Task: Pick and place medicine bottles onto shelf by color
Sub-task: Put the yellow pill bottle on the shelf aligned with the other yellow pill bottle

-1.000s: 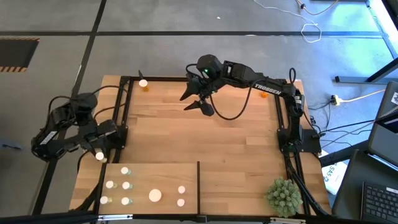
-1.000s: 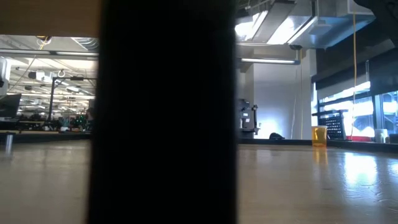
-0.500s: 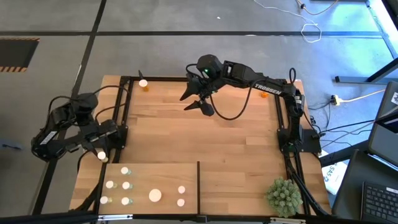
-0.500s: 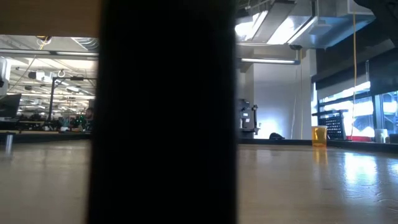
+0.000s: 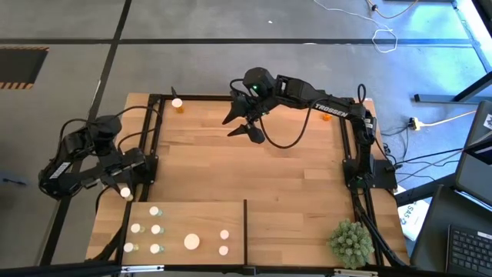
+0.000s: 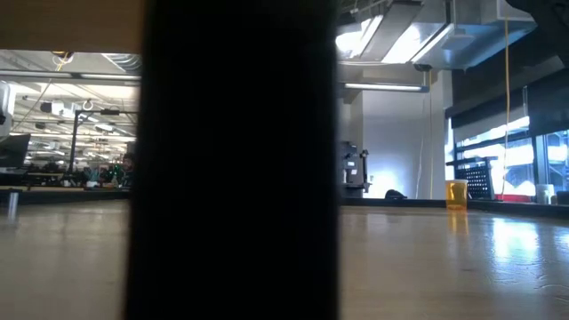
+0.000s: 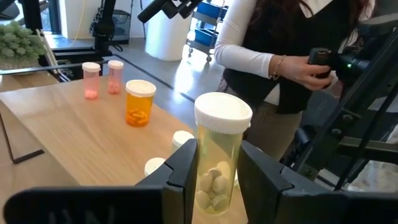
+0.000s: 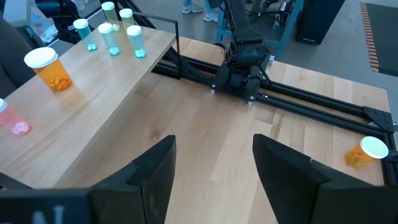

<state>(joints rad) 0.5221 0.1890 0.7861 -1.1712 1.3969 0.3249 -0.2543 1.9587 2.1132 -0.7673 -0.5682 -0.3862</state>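
Left fingers (image 7: 214, 171) pinch a bottle (image 7: 219, 158) above the planked tabletop (image 5: 254, 169); right fingers (image 8: 211, 165) spread.

You're looking at a robotics lab, an open industrial hall more than an office. The planked tabletop (image 5: 254, 173) sits in a black metal frame (image 5: 151, 131) on a grey concrete floor (image 5: 231, 31) with loose cables (image 5: 384, 35) trailing across it. Beyond the table, ceiling lights (image 6: 71, 62) run over long rows of workbenches (image 6: 62, 182), and there's a laptop (image 5: 469, 246) parked beside the rig.
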